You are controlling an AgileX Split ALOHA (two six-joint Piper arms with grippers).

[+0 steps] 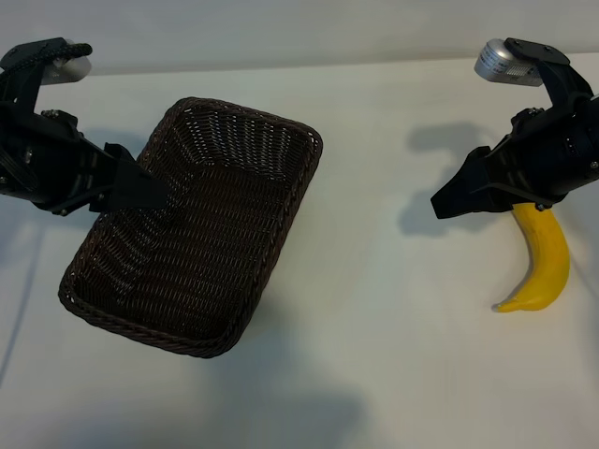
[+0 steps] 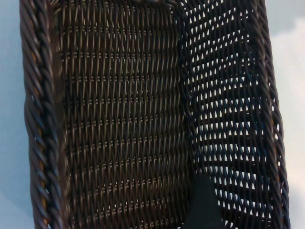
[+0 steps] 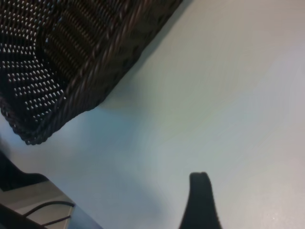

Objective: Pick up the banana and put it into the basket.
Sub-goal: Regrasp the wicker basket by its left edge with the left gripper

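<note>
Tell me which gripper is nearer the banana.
Right. The right gripper hangs just above the banana; the left gripper is over the basket, far across the table.

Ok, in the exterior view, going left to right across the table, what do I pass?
left gripper over the basket's left edge → basket → bare table → right gripper → banana.

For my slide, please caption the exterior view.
Empty basket at left, banana at right beneath the right tool.

Yellow banana (image 1: 546, 265) on table, well apart from wicker basket (image 1: 225, 131).
</note>
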